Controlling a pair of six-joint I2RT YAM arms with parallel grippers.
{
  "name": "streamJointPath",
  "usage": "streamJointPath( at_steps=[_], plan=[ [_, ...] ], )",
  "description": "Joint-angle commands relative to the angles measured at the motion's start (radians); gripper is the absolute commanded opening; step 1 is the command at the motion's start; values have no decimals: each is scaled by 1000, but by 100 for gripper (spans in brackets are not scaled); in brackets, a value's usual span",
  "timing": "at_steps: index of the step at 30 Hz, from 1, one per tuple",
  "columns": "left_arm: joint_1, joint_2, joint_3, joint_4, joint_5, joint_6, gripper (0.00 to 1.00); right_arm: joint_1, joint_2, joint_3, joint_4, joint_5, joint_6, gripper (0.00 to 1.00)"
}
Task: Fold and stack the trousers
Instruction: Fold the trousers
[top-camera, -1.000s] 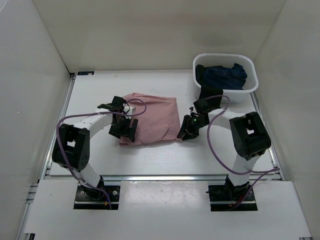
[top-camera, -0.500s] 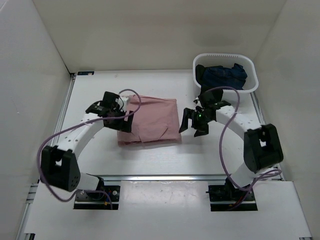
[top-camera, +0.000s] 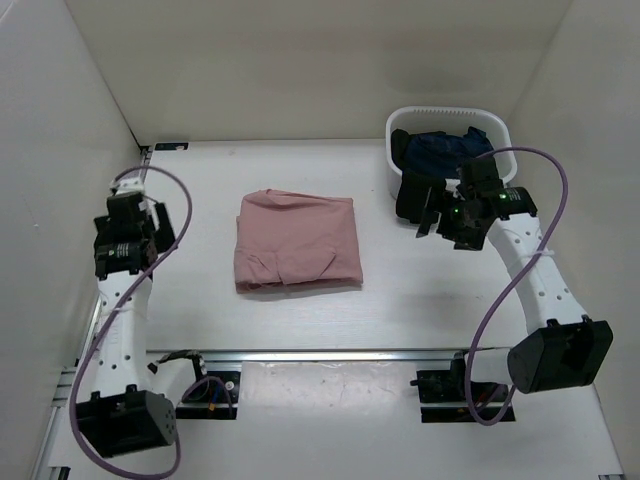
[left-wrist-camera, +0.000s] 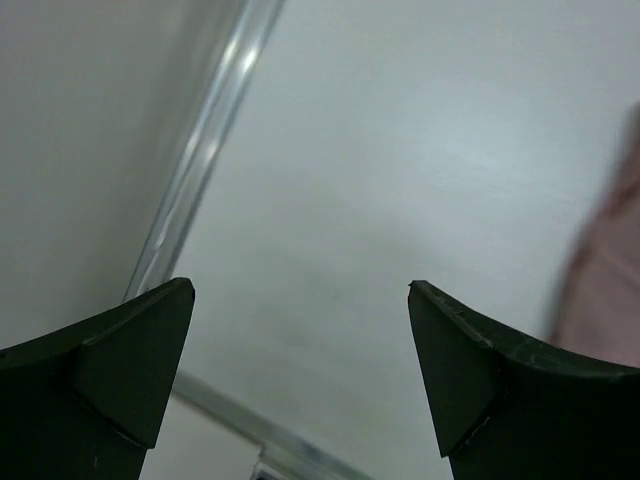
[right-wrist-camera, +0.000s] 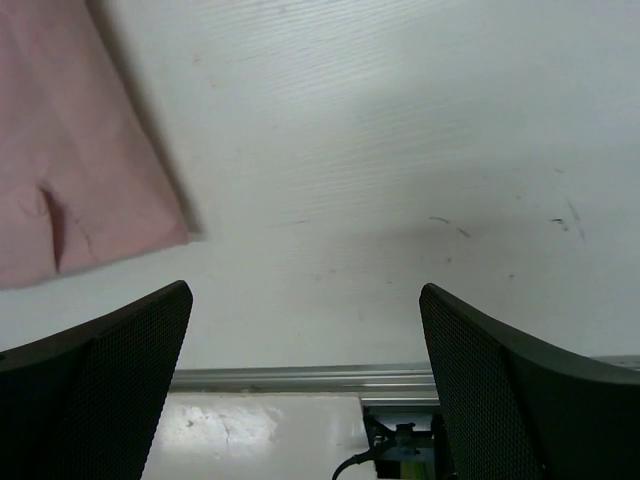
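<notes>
The trousers (top-camera: 297, 243) lie folded into a flat dusty-pink rectangle in the middle of the table, with nothing touching them. My left gripper (top-camera: 125, 245) hangs open near the table's left edge, well away from the cloth. In the left wrist view its jaws (left-wrist-camera: 300, 287) stand wide over bare table, with a blurred pink strip of the trousers (left-wrist-camera: 612, 255) at the right border. My right gripper (top-camera: 421, 206) is open, raised beside the basket, right of the trousers. The right wrist view shows its jaws (right-wrist-camera: 305, 292) empty and a corner of the trousers (right-wrist-camera: 70, 150) at the upper left.
A white basket (top-camera: 450, 113) at the back right holds a dark navy garment (top-camera: 446, 150). White walls close in the table on three sides. A metal rail (top-camera: 320, 353) runs along the near edge, and another rail (left-wrist-camera: 205, 140) along the left side.
Both grippers let go of the trousers and pulled away, the left one far out to the left edge, the right one up and toward the basket. The right jaws opened wide.
</notes>
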Motion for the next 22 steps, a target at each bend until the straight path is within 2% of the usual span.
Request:
streamJointPath(
  at_steps=[1,5,22],
  plan=[
    [121,-39,-101,-47,-168,0,100,-39,-38,16,-45,82,-18,99],
    [246,-138,-185,-47,-147,0,100,-69,-38,55,-45,133,-18,99],
    [275,-139,-135,-78,-82,0,100,-69,-48,71,-25,157,-36,99]
  ],
)
